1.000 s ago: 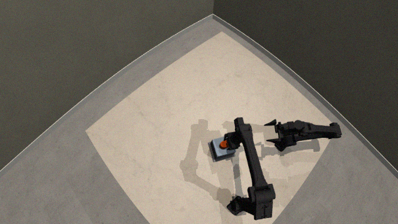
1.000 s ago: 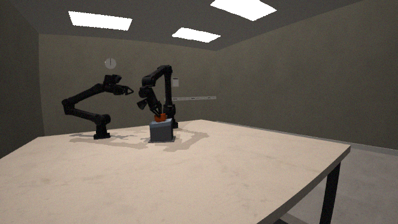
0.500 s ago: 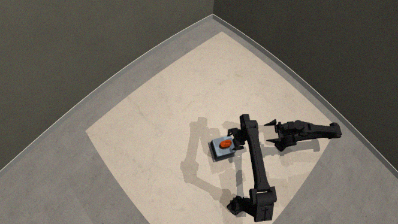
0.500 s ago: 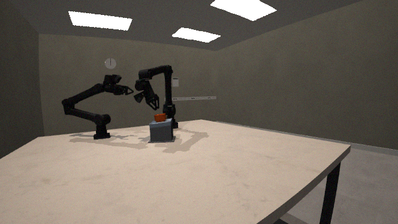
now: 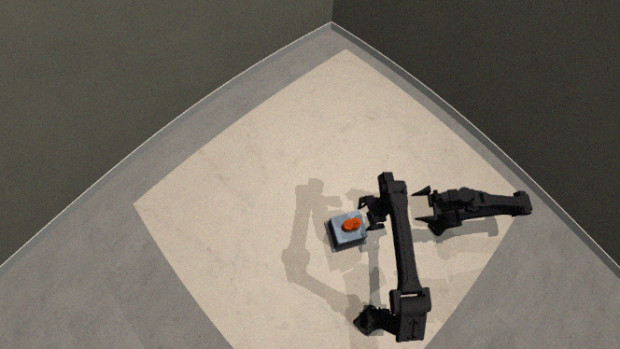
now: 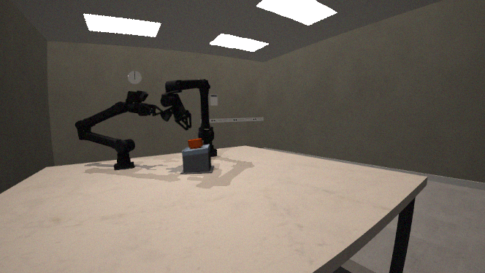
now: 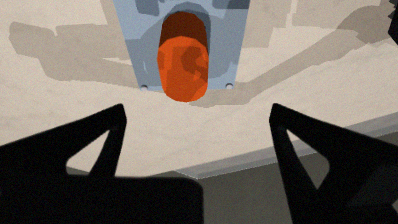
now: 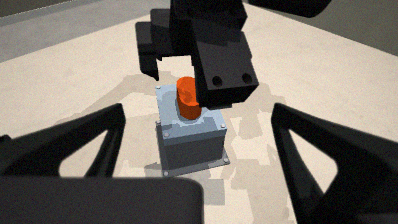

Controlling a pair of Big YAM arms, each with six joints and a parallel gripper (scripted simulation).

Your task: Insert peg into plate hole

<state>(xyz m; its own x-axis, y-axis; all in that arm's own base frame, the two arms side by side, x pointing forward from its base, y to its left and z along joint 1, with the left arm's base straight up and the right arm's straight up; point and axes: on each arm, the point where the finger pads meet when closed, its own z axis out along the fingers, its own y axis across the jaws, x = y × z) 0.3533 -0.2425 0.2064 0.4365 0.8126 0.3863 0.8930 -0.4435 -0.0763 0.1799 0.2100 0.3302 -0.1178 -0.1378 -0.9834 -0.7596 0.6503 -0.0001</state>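
Just beyond the fingertips of the left pincer, an orange peg stands on the blue-grey block. That pincer is spread wide with nothing between its fingers, and in the exterior view it hangs higher than the peg, tilted and apart from it. The peg is oblong with rounded ends and rises clear of the block's top face, so it is not sunk flush; how deep its lower end sits in the hole cannot be told.

Below the left pincer, the block rests on the desk, its base flange wider than its walls. Small pale screws mark corners of the top face and the flange.

Farther from the peg than the left pincer, the right pincer is also wide and holds nothing. Between its fingertips, in its own wrist view, the block shows, with part of the left arm covering one side of the peg.

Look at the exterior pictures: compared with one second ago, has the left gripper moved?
Yes. Judged against the grey-blue block, the left gripper has moved upward and towards the picture's left.
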